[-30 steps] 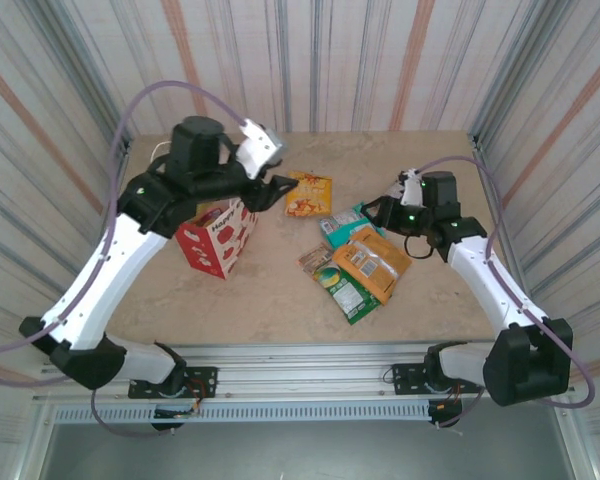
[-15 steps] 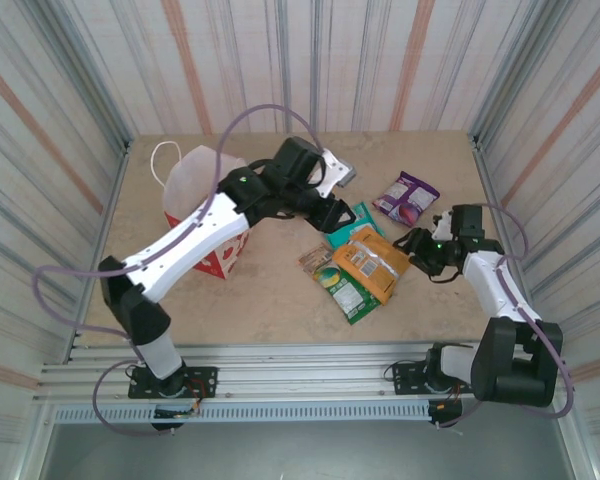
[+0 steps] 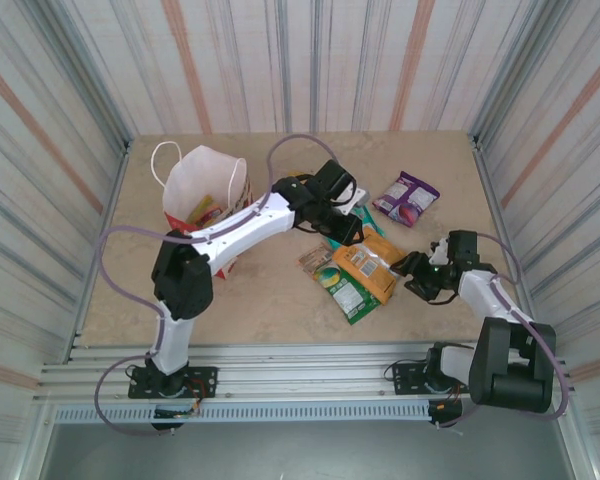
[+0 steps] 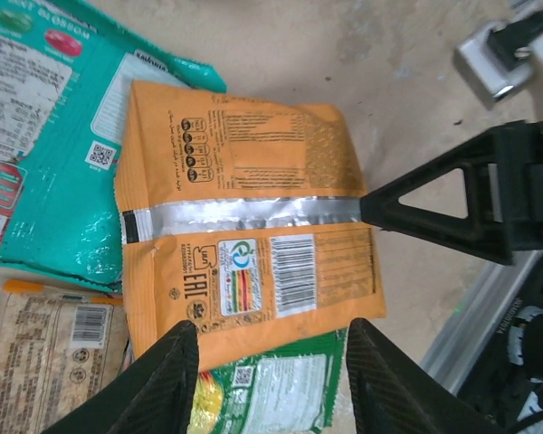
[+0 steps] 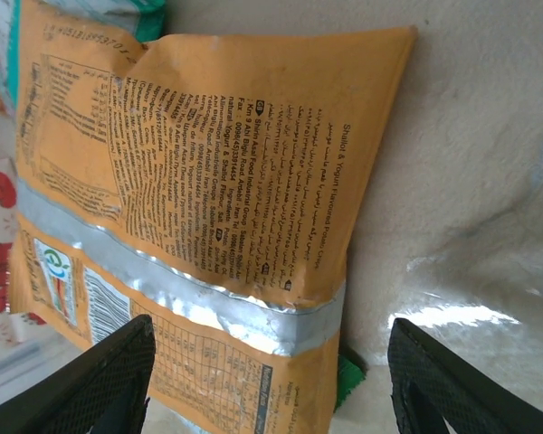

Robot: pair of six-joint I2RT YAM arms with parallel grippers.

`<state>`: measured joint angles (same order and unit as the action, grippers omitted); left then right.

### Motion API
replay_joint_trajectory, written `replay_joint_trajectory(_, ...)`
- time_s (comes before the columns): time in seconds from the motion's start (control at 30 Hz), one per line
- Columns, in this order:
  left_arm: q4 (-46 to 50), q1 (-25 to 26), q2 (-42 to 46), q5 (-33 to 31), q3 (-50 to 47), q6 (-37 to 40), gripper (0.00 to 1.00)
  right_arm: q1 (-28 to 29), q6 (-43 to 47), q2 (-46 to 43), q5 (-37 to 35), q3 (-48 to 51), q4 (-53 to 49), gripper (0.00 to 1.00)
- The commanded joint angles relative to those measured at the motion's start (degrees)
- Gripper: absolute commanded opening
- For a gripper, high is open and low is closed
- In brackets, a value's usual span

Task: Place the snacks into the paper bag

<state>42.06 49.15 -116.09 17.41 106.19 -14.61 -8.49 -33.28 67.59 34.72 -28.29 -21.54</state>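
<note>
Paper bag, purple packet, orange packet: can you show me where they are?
paper bag (image 3: 192, 182), top view, its white wall.
purple packet (image 3: 407, 196), top view, its middle.
orange packet (image 4: 244, 181), left wrist view, printed back above the silver seam.

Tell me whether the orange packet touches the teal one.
Touching. The left wrist view shows the orange packet lying over the teal packet, no gap.

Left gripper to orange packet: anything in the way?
Nothing visible. The orange packet lies topmost, bare under the open left gripper. The right gripper sits at its side edge, not over it.
</note>
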Motion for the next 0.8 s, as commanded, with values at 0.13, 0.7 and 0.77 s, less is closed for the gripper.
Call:
replay_joint_trajectory(0.13, -2.1, -0.2, -6.6, 0.2, 1.6, -0.7, 0.44, -1.0, -3.7, -0.3, 2.8, 3.1, 8.0, 0.69)
replay_joint_trajectory(0.7, -4.2, -0.7, -13.3, 2.8, 0.8, -2.1, 0.34, -1.0, -9.9, -0.9, 11.9, 7.0, 23.2, 0.67)
replay_joint_trajectory(0.77, -4.6, -0.7, -13.6, 3.2, 0.8, -2.4, 0.34, -1.0, -10.7, -2.4, 12.5, 6.9, 24.2, 0.66)
